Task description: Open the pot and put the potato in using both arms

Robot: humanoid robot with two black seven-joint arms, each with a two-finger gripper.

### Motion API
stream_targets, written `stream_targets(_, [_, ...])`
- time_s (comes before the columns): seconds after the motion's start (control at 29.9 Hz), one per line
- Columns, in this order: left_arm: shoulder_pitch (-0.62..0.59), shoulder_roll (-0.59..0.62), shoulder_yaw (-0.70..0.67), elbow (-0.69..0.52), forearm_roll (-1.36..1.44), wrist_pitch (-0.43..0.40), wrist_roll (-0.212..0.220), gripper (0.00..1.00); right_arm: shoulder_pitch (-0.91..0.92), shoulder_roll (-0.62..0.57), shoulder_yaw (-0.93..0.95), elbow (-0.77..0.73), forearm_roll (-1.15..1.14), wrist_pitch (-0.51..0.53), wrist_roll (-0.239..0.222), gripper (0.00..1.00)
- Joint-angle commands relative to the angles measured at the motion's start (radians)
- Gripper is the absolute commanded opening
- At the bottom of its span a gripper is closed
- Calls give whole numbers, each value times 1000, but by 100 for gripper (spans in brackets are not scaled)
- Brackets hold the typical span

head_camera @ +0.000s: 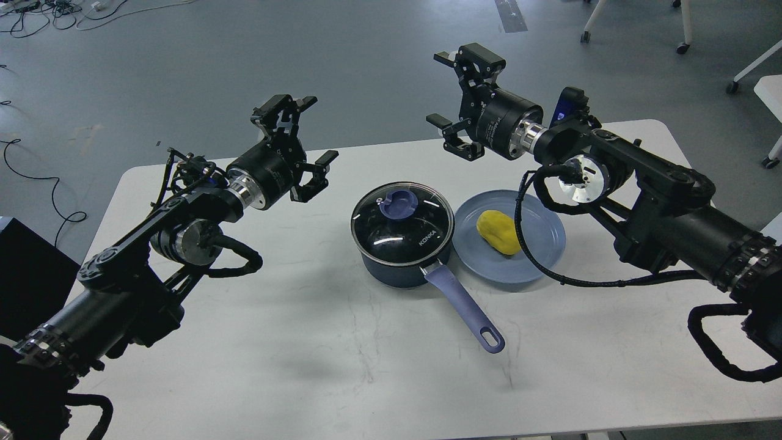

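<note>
The left gripper (303, 135) hangs above the table's (244, 342) far left part, jaws spread wide with nothing between them, well apart from the pot. Near the middle of the white table stands the dark blue pot (400, 256), its glass lid (402, 221) in place and flat on the rim — a blue knob (398, 203) sits on top of it. The pot's lavender handle (464, 305) runs toward the near right. Just beside the pot, to its right, lies a pale blue plate (537, 244), and on it rests the yellow potato (500, 232), near the plate's centre. The right gripper (451, 91) hovers above the table's far edge, up behind pot and plate — jaws wide apart and empty, touching neither.
</note>
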Motion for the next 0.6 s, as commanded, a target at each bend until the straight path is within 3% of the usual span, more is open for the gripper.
stream_targets(0.0, [1,-1,0,-1,0,0,1,98,0,0,-1,1,0,0,1,100])
stream_targets(0.57, [0,-1,-3,1,-1,6,-5,98,0,6,-5,2,-1,0,2,100])
